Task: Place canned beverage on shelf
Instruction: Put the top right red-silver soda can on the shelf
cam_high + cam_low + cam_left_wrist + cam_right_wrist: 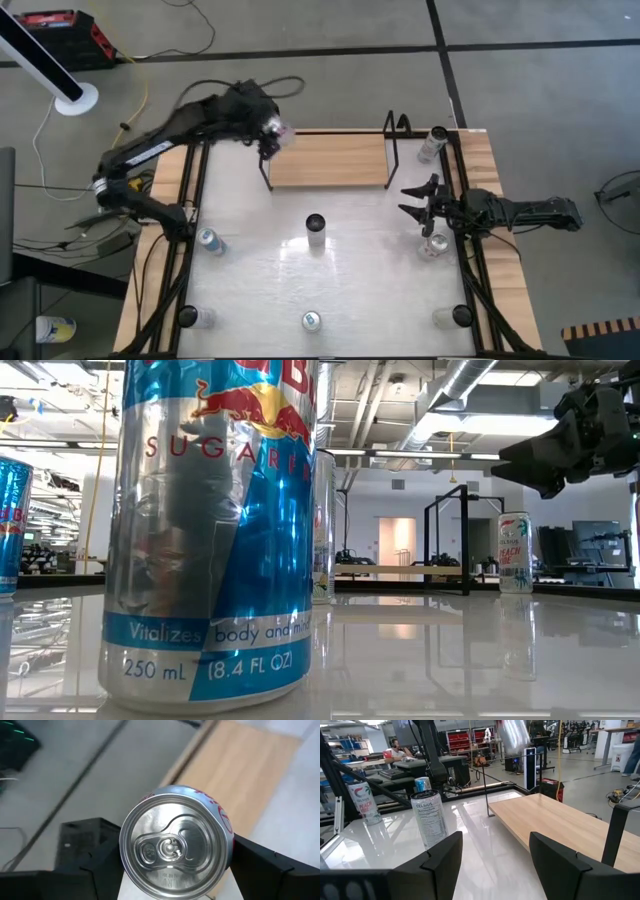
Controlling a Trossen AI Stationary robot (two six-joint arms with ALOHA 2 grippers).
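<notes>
Silver can (pixel 176 837) sits clamped in the left gripper (pixel 170 870) above the shelf's (pixel 330 160) left end

Cans in all: eight
Cans standing on my bench (pixel 250 275): seven: far right corner can (pixel 433 145), middle can (pixel 316 228), left edge can (pixel 208 240), right edge can (pixel 432 246), and three near-edge cans (pixel 200 318) (pixel 311 320) (pixel 445 318)
Can in my left tool (pixel 272 138): one, the held can (pixel 175 840)
Shelf (pixel 330 160): one
My tools: two, counting the right tool (pixel 415 200)
</notes>
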